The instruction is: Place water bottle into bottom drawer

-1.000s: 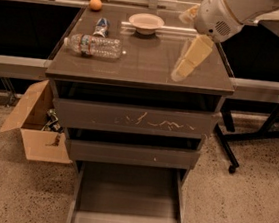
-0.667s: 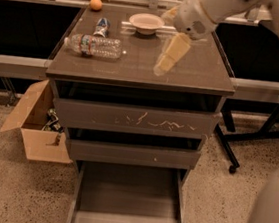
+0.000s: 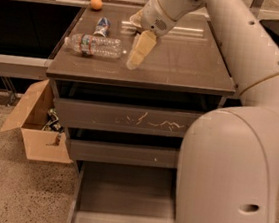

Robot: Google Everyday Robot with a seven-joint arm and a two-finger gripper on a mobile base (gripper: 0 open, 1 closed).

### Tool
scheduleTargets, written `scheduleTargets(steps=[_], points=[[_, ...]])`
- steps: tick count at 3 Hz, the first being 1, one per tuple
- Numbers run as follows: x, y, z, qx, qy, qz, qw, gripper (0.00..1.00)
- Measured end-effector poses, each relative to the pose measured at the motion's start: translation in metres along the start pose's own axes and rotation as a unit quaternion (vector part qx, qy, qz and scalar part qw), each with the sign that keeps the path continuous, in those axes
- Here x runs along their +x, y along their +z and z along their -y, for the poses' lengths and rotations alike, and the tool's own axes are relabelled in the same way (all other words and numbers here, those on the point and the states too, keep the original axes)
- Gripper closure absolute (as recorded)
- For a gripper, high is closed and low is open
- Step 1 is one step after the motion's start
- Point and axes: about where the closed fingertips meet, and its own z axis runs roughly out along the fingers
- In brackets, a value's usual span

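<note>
Water bottle point(image 3: 94, 46) clear, ribbed, coloured label band, lying on cabinet top point(image 3: 185, 63); gripper point(image 3: 132, 64) beside, wide open

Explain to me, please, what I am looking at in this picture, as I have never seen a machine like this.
The big white shape on the right is the arm of a mobile robot. It passes close to the single camera, which looks down on a dark cabinet from the front. Where that camera is mounted is not known. At the arm's far end is the gripper, the part that grasps. It is over the cabinet top with nothing in its grasp, just right of the water bottle, which lies on its side. Behind the bottle are a small can and an orange round thing. Below, the bottom drawer is pulled out, its floor bare. A cardboard box sits on the floor to the left.
</note>
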Motion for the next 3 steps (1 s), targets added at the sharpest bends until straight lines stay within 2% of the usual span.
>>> scheduleTargets(steps=[1,3], points=[[-0.013,0.030,0.016,-0.005,-0.005,-0.004,1.0000,0.00],[-0.026,0.070,0.039,0.006,0.019,0.015,0.9997,0.00]])
